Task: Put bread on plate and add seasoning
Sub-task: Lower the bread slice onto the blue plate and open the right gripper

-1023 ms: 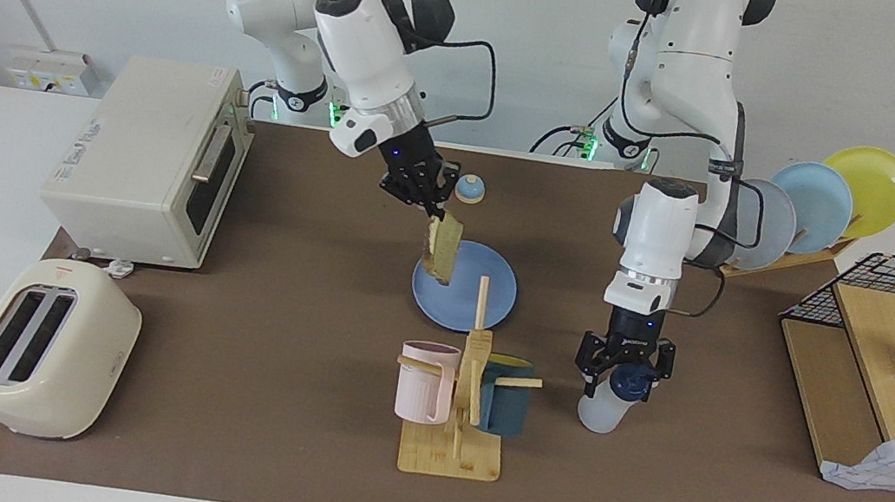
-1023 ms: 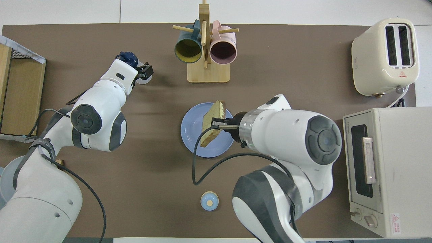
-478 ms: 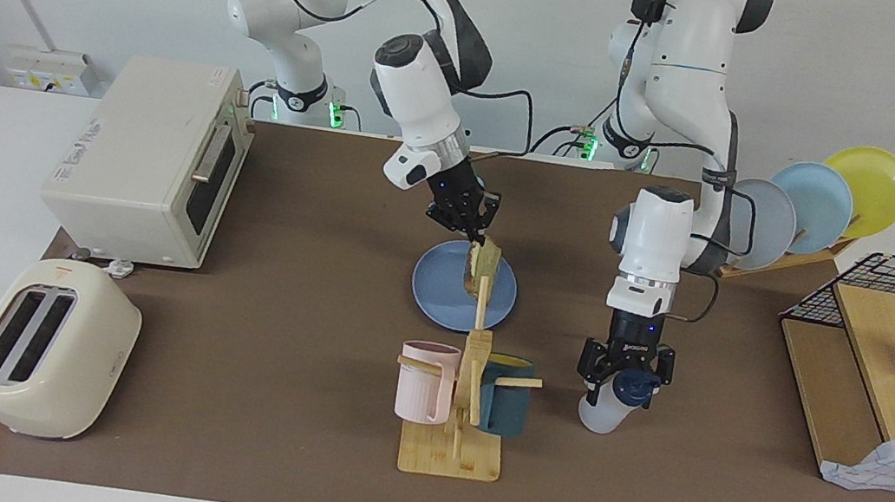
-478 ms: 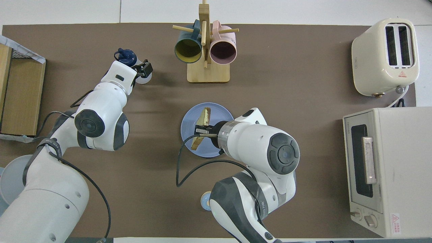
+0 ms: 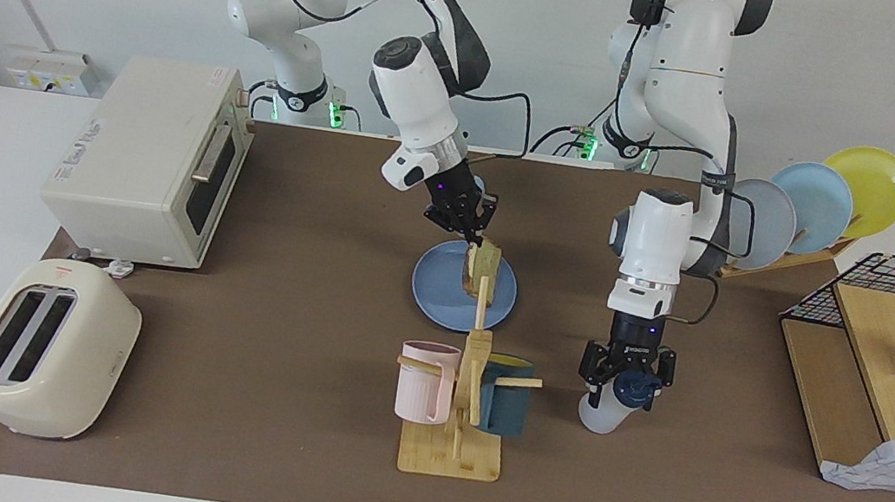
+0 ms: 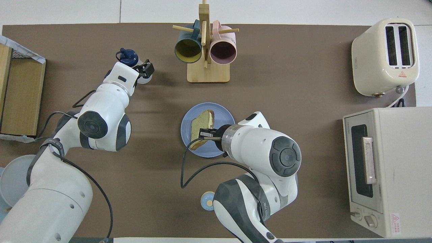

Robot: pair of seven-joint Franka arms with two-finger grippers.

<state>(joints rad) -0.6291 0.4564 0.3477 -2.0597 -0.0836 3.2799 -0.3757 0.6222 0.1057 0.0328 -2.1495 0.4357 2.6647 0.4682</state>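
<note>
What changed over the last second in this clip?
The right gripper, shut on the bread, carried it down over the plate, where it now hangs tilted. The left gripper sank slightly around the seasoning, fingers open. Everything else stayed put.

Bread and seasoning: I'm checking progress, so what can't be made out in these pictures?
- Facing view: the mug tree's post crosses the bread, hiding whether it rests on the plate.
- Overhead view: the left arm hides the seasoning body.
- Facing view: the right arm hides the small dome.
</note>
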